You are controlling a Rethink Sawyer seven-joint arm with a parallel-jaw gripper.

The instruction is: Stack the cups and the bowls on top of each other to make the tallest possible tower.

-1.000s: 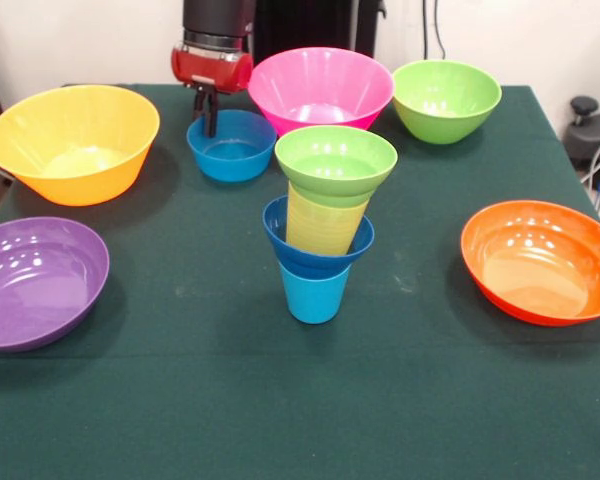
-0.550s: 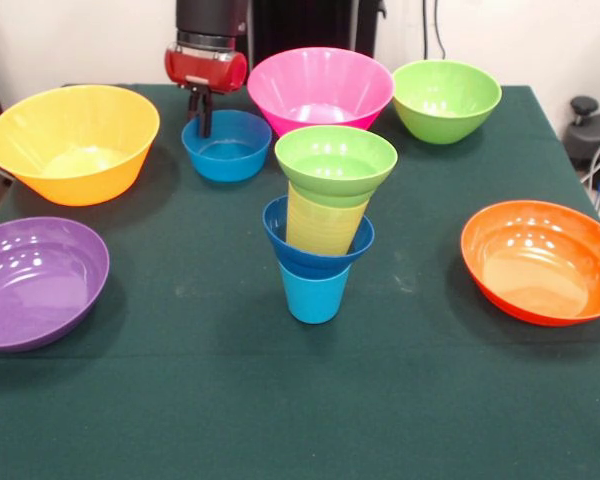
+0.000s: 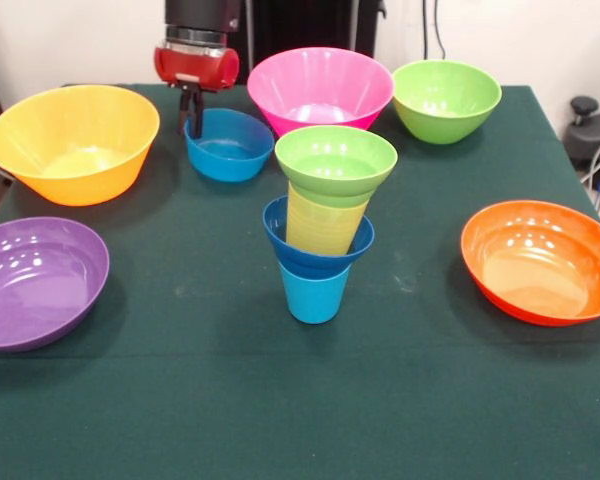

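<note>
Five large bowls ring the tabletop, and you can read them from the left edge across. Lowest on the left lies the purple bowl, mouth up; behind it sits the yellow-orange bowl, also mouth up. Both rest well apart from the centre, which leaves you free room around the column.

Next comes the tool, hanging from the red wrist at the left rim of the light blue bowl. Its dark fingers appear to straddle or press that rim, but you cannot tell from this view whether they are spread or pinching it. That small bowl is probably the next piece for the top, being the only small one not stacked.

At centre stands the tower: the blue cup on the cloth, mouth up it seems, the dark blue bowl seated on it, the yellow cup in that bowl, and the small green bowl capping it. Each wide bowl gives the next cup a seat.

Behind the tower lies the pink bowl; to its right, the green bowl; at lower right, the orange bowl.
</note>
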